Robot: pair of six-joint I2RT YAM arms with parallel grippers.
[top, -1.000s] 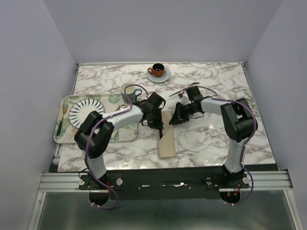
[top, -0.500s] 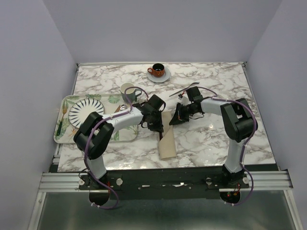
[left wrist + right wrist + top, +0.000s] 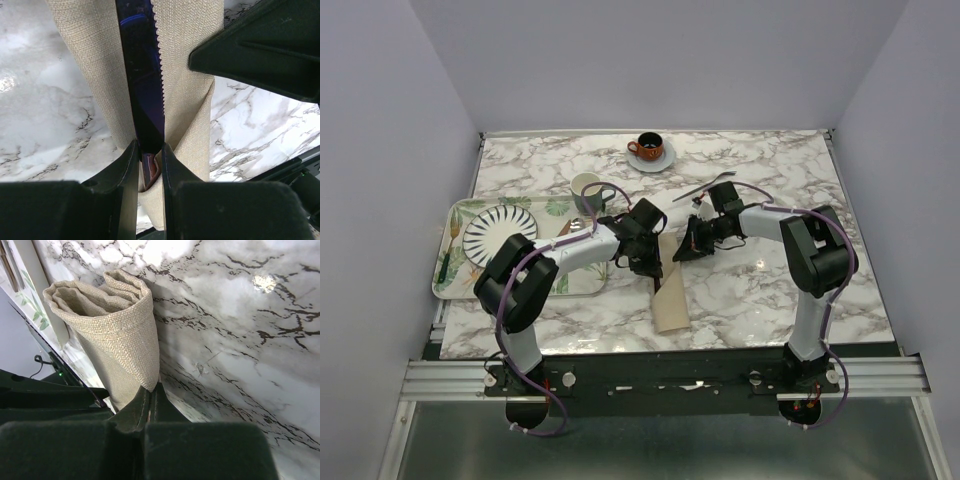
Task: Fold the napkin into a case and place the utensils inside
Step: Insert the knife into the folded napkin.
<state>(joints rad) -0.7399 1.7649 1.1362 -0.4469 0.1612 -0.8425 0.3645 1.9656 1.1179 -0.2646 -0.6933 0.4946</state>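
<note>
Closed jaws touch the folded napkin on the marble table.

Beige napkin; dark purple knife; white grey-veined marble table; leaf-printed tray.

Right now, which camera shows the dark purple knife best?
The left wrist view: the dark purple knife lies close up along a fold of the napkin, serrated edge clear, its near end pinched between the left fingers. The top external view hides it under the left arm; the right wrist view shows it only edge-on.
</note>
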